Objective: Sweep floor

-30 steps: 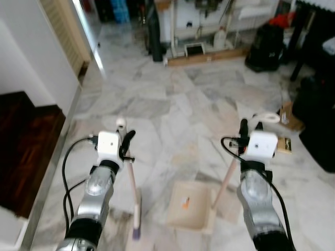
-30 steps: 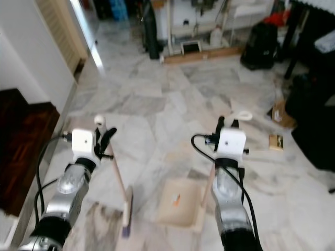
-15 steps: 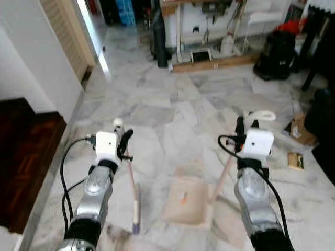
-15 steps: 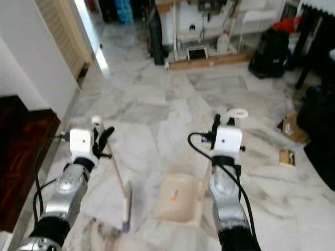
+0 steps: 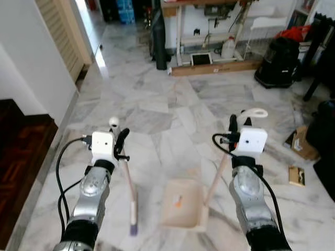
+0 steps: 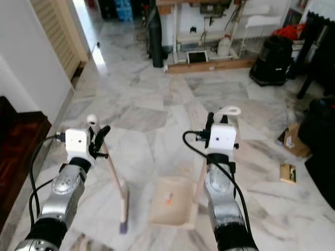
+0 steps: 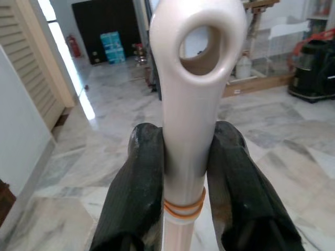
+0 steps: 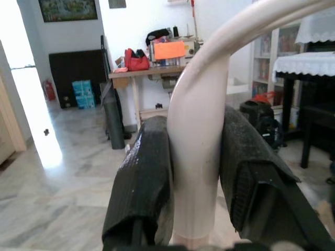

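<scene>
**Robot stands on marble floor, broom in left gripper, dustpan in right**

Far left: white wall [image 5: 31,68] and a dark wood step [image 5: 21,157] along the floor edge. Left gripper [image 5: 119,144] is closed tight around the top of the broom handle [image 5: 127,180]; in the left wrist view both black fingers [image 7: 138,178] press the cream handle just below its ring-shaped end. The handle runs down, slightly tilted, to the broom head [image 5: 133,226], which touches the marble floor [image 5: 167,110] in front of the left arm.

Centre: cream dustpan [image 5: 180,204] sits flat on the floor between the two arms, just beside the broom head, with a small orange scrap [image 5: 179,199] inside it.

Right: right gripper [image 5: 238,125] is clamped shut on the dustpan handle [image 5: 214,180], near its looped top; the right wrist view shows both fingers [image 8: 144,178] squeezing the pale tube. The handle slants down to the pan's rear edge.

Further right on the floor: a cardboard box [image 5: 301,144] and a small packet [image 5: 296,175]. Back of room: a wooden plank [image 5: 214,68], a black vacuum cleaner, a table with clutter [image 5: 209,21].
</scene>
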Controlling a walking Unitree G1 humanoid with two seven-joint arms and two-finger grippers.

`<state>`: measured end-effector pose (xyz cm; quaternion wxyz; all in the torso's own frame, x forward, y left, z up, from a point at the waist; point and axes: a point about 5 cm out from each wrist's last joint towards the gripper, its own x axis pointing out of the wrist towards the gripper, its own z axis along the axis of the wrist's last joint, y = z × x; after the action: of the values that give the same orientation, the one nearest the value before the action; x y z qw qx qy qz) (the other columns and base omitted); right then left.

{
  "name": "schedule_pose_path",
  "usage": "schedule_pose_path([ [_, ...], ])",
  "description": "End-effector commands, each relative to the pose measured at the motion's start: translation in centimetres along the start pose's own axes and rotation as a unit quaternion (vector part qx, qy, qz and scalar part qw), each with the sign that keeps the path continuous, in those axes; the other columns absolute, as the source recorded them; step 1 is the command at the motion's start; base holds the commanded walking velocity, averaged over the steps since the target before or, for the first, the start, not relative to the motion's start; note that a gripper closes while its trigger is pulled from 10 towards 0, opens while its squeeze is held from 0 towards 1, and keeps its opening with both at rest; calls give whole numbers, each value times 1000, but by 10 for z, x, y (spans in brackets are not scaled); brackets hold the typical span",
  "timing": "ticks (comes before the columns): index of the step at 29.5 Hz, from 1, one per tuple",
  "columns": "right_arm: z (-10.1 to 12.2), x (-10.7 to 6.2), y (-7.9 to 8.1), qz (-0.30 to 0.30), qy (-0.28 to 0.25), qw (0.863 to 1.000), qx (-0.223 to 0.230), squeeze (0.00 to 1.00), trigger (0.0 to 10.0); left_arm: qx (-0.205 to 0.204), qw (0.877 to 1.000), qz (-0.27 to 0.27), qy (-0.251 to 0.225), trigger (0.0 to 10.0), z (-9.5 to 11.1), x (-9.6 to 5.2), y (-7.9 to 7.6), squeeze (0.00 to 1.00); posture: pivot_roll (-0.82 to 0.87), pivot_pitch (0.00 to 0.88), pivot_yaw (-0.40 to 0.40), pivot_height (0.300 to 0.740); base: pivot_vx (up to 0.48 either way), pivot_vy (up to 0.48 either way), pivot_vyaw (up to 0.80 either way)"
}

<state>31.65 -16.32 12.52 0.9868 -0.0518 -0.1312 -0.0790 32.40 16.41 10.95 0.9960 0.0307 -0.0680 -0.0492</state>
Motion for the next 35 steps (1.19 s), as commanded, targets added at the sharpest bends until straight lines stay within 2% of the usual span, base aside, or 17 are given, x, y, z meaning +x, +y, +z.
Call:
schedule_pose_path([
  [1,9,4,-2,2,-23,1000,-7,0,10000,8,1000,-3,-30,10000,12,5,0,0,-110,0,66,740,390,0,0],
  [13,0,-2,-3,28,-8,999,-20,0,10000,-7,1000,16,-19,10000,2,-1,-1,0,-91,0,13,740,390,0,0],
  [17,-3,-4,-2,62,-8,997,-49,0,10000,-15,999,39,-3,10000,-8,-7,3,0,-81,0,-12,740,392,0,0],
  [24,-13,-13,-13,67,9,996,-64,0,10000,-4,998,56,25,10000,-25,-24,14,0,-69,0,-28,740,391,0,0],
  [26,-16,-19,-16,70,14,995,-71,0,10000,5,998,61,28,10000,-27,-30,22,0,-66,0,-23,740,392,0,0],
  [35,-23,-31,-36,29,30,996,-78,0,10000,26,998,58,25,10000,-22,-34,35,0,-72,0,1,740,391,0,0],
])
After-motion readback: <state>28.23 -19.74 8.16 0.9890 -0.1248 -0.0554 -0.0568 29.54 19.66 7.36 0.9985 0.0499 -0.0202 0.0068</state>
